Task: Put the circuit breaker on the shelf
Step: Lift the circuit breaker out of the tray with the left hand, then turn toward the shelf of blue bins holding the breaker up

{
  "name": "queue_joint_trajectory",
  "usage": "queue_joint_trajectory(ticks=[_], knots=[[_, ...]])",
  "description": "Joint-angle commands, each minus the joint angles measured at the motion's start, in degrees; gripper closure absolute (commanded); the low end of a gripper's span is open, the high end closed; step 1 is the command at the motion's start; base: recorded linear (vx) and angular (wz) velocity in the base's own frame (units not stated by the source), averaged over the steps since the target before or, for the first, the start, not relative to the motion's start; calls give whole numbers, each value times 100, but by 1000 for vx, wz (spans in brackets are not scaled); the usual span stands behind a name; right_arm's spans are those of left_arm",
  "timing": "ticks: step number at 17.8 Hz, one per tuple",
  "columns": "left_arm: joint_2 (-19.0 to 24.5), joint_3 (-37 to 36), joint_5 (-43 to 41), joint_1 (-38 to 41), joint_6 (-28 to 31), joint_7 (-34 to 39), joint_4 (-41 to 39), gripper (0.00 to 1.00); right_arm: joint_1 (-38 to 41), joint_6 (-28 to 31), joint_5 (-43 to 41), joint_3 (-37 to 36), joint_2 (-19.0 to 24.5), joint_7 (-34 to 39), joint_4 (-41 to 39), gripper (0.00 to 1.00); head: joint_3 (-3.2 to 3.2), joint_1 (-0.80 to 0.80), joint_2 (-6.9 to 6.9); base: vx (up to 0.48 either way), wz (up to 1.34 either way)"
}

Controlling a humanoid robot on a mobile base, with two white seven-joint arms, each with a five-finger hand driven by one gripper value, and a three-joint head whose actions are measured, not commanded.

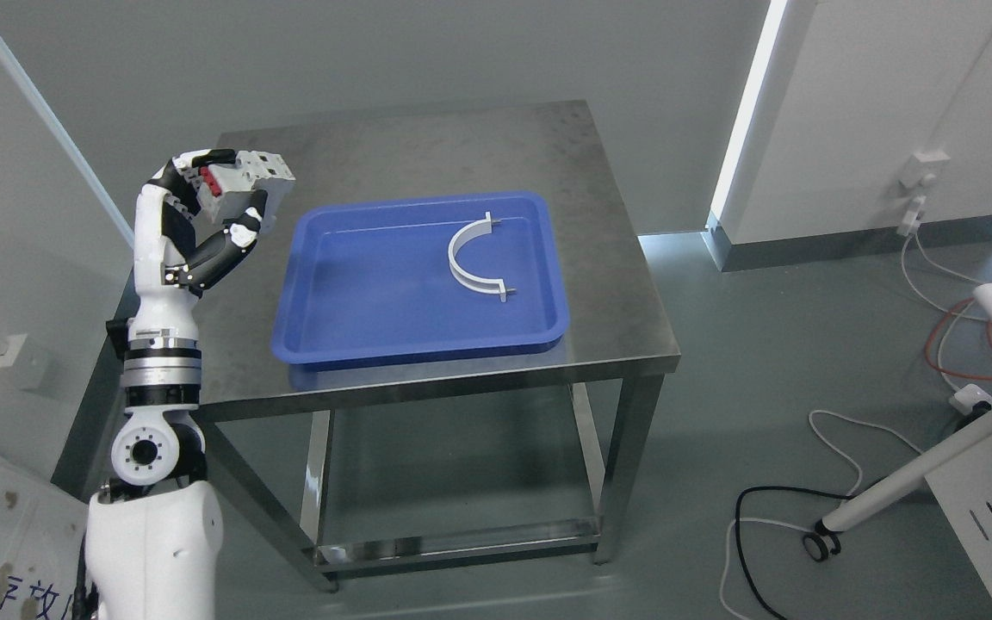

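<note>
Pick-up done, by the look of it: left robot hand [229, 194] raised above the left rear corner of the worktop [427, 155], fingers [233, 237] wrapped around the circuit breaker [246, 181], thumb over the top, breaker clear of every surface. Still to do, judging from the task: carrying and setting down on a shelf, with no obvious target shelf in sight, only the open steel frame [453, 538] under the worktop. Right arm out of view. Circuit breaker boxy, pale grey moulded plastic with red toggle parts on one face, hard-edged and rigid. Worktop of brushed stainless steel, dull sheen, faint mottling, square legs. On it, a glossy blue plastic tray [324, 336], shallow, with rounded corners and a raised rim. Inside the tray, right of centre, a white half-round clamp [461, 267], thin and smooth, small flat tabs at both ends, lying flat. Floor grey and smooth, loose cables [832, 430] off to the right.
</note>
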Motion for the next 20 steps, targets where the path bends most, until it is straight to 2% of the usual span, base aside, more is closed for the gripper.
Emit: queue_joint_trajectory(ticks=[1,4,20], knots=[[50,115,244,876,-29,296,-1361,85,1,181,1,114,-100,7,0,0,0,0,0,-190,31],[50,159,244,1035,-152,831,-1406,85,1,181,1,114,-100,-2,0,0,0,0,0,-239,144],[50,-201,253,1097,-363,859,-1845,86,1,181,1,114,-100,-2,0,0,0,0,0,-325,219]])
